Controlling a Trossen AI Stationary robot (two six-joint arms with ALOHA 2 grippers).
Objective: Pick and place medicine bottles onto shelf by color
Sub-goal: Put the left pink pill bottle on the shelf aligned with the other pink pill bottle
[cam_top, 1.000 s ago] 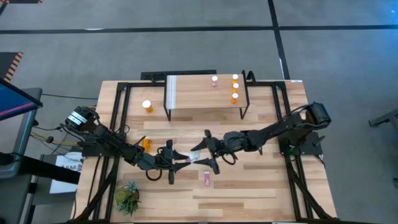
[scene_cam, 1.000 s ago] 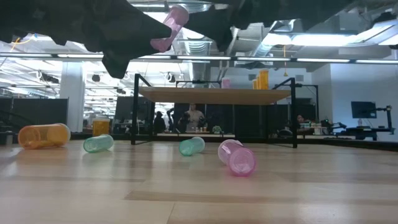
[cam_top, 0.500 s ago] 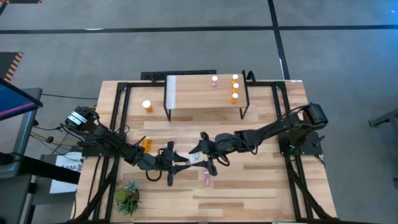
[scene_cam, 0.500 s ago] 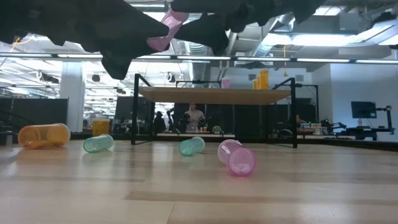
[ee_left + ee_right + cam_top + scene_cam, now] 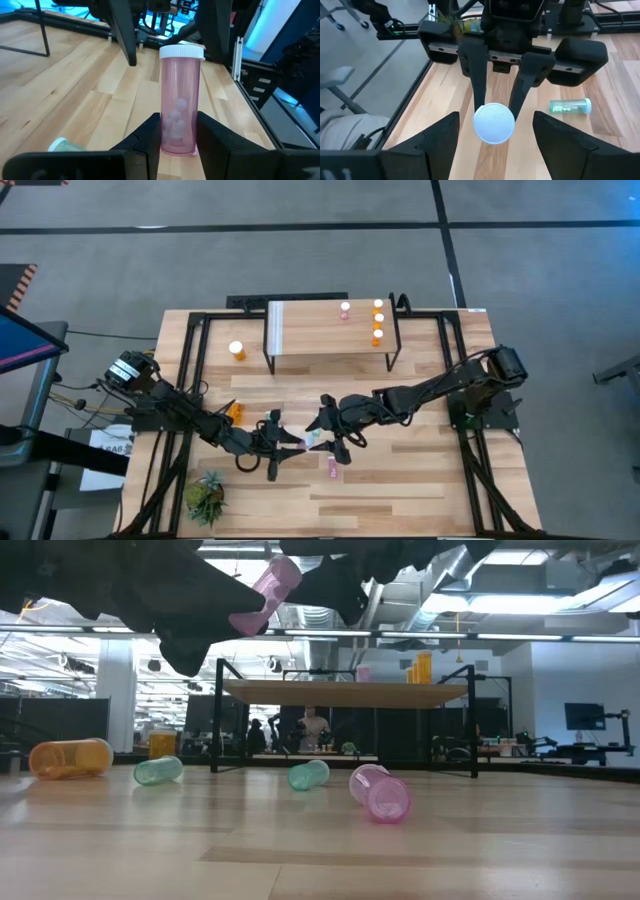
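My left gripper is shut on a pink medicine bottle with a white cap and holds it above the table's middle. Its capped end points toward my right gripper. That gripper is open, with one finger on each side of the cap and a gap at both. The shelf stands at the far side. It carries one pink bottle and three orange ones, all upright. Another pink bottle lies on its side on the table. My left gripper pinches the pink bottle's bottom end between its two fingers. The fingers run along the bottle's length from the table's left, nearly level. The bottle is lifted clear of the table and sticks out past the fingertips, cap end a little higher.
On the table, an orange bottle and two teal ones lie on their sides. One more orange bottle stands left of the shelf. A green plant is at the near left corner.
My right gripper has tipped up toward level. Its open fingers still stand around the held bottle's cap. My left gripper has turned slightly and lowered the bottle a little.
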